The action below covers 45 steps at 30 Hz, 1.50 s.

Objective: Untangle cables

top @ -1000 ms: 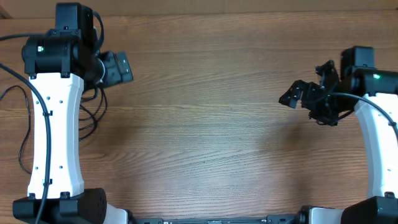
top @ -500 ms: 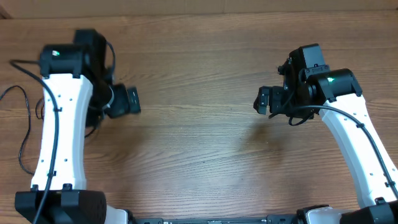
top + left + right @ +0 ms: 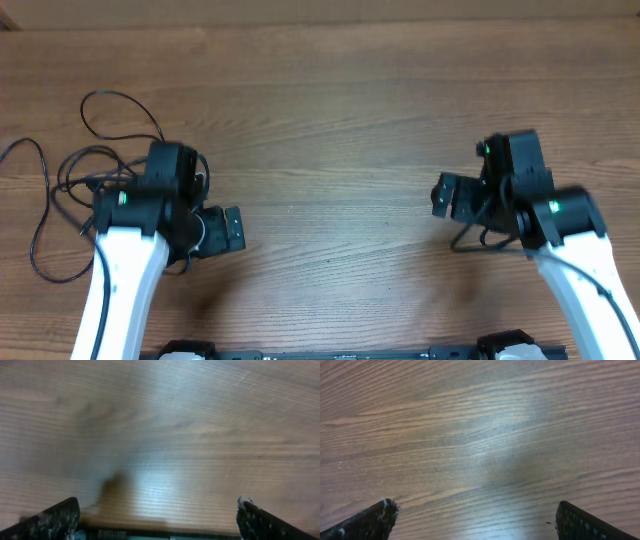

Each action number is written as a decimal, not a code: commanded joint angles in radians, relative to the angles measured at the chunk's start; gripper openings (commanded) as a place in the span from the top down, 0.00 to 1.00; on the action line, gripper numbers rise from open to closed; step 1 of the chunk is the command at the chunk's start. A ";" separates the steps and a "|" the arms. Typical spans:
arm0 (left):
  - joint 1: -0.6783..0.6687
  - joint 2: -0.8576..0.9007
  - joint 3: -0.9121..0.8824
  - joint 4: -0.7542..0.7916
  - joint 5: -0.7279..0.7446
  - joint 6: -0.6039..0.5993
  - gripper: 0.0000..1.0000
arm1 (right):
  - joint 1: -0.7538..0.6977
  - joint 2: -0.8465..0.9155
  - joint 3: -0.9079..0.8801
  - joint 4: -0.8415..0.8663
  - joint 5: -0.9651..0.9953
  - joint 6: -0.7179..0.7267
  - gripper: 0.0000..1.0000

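The cables (image 3: 105, 135) are thin black cords in loose, overlapping loops on the wooden table (image 3: 330, 120) at the left, and one strand trails to the far left (image 3: 38, 215). My left arm covers part of the tangle. The left gripper (image 3: 226, 232) is to the right of the loops, open and holding nothing. In the left wrist view only bare wood shows between its fingertips (image 3: 60, 517), with the left gripper (image 3: 157, 521) spread wide. The right gripper (image 3: 446, 196) is open over bare wood on the right side. In its own view the right gripper (image 3: 475, 519) also holds nothing.
A thicker black wire (image 3: 472, 240) hangs by the right arm's wrist. The white links of both arms (image 3: 125, 290) (image 3: 590, 280) reach in from the near edge. The table's far edge (image 3: 320, 24) runs along the top.
Both arms have drawn back toward the near edge. The left arm's retreat has uncovered more of the cable loops. Both grippers stayed open.
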 commanded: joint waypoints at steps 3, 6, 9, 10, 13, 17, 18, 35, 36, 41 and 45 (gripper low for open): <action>-0.139 -0.292 -0.105 0.185 -0.111 -0.024 0.00 | -0.005 -0.238 -0.072 0.071 0.016 0.029 0.00; -0.219 -0.432 -0.183 0.272 -0.167 -0.047 0.00 | -0.005 -0.348 -0.078 0.078 0.030 0.027 0.00; -0.272 -0.538 -0.257 0.307 -0.237 -0.111 0.00 | -0.005 -0.446 -0.084 0.078 0.051 0.024 0.00; -0.282 -0.566 -0.280 0.308 -0.258 -0.148 0.00 | -0.005 -0.482 -0.092 0.079 0.061 0.024 0.00; -0.285 -0.600 -0.314 0.309 -0.268 -0.198 0.00 | -0.005 -0.536 -0.099 0.079 0.069 0.024 0.00; -0.285 -0.593 -0.319 0.310 -0.291 -0.197 0.01 | -0.005 -0.534 -0.100 0.059 0.068 0.024 0.00; -0.285 -0.591 -0.319 0.311 -0.293 -0.197 0.01 | -0.005 -0.534 -0.100 0.047 0.067 0.025 0.00; -0.285 -0.586 -0.319 0.303 -0.292 -0.197 0.00 | -0.005 -0.534 -0.100 0.017 0.068 0.024 0.00; -0.285 -0.586 -0.319 0.303 -0.292 -0.197 0.01 | -0.005 -0.534 -0.100 0.017 0.068 0.024 0.00; -0.285 -0.586 -0.319 0.303 -0.292 -0.197 0.01 | -0.005 -0.534 -0.100 0.017 0.068 0.024 0.00; -0.285 -0.586 -0.319 0.303 -0.292 -0.197 0.00 | -0.005 -0.534 -0.100 0.017 0.068 0.024 0.00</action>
